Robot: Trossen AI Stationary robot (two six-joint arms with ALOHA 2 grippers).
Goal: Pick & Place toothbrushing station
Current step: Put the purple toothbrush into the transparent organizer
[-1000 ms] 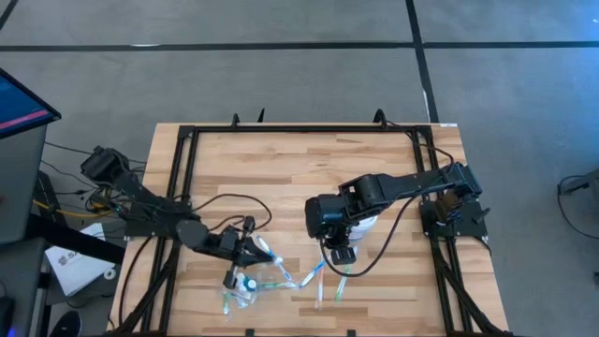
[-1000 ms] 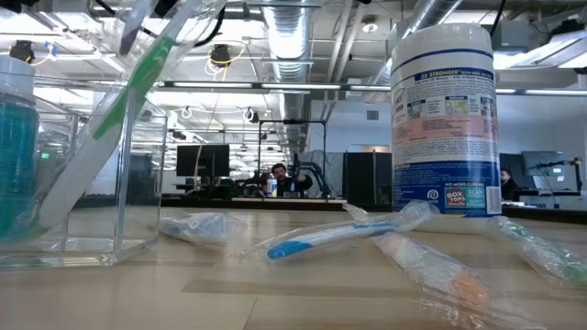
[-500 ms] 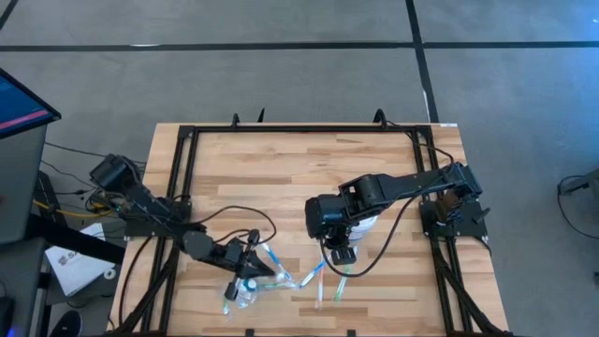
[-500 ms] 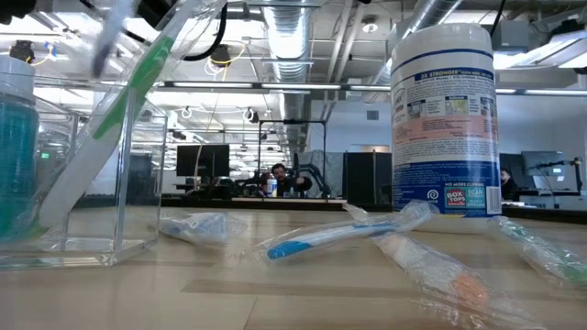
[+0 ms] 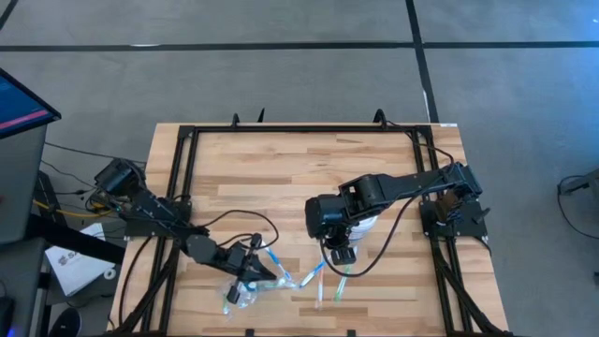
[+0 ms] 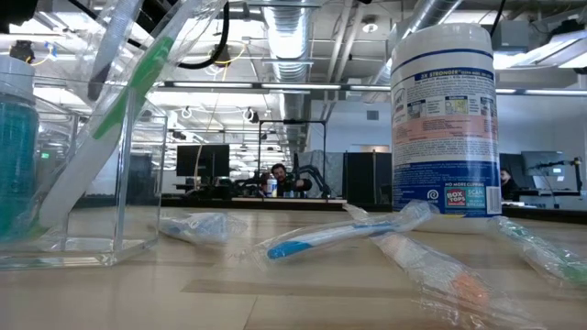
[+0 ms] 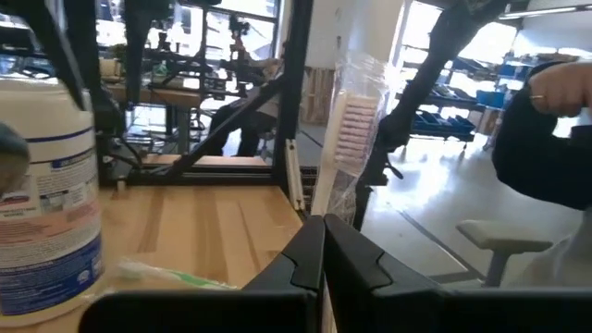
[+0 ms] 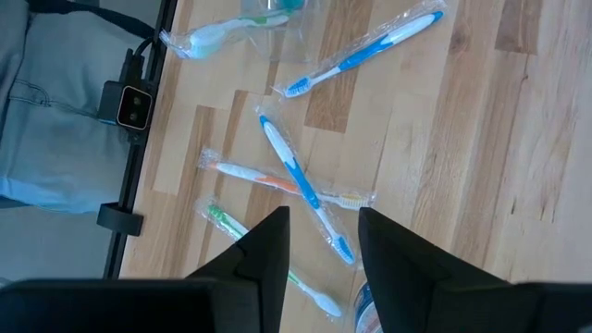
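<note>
A wrapped toothbrush (image 7: 344,129) is being held upright in the closed jaws of the left gripper (image 5: 251,273), poised over the clear holder (image 6: 83,183) for dropping in, while the right gripper (image 8: 319,245) is being hung half-open above the loose toothbrushes (image 8: 301,180) lying on the table (image 5: 299,168), ready for picking.

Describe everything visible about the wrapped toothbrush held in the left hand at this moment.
The slim pale toothbrush in a clear crinkly plastic wrapper stands nearly upright, pinched not far below its head between the shut fingers of the left hand. Its head, uppermost, shows rows of pale pinkish bristles through the wrapper, which sticks out loosely past the tip. Its lower end hangs below the fingers. In the high view the left hand is over the front left of the wooden table, above a clear container whose contents cannot be made out. Only the fingers visibly touch the brush.
</note>
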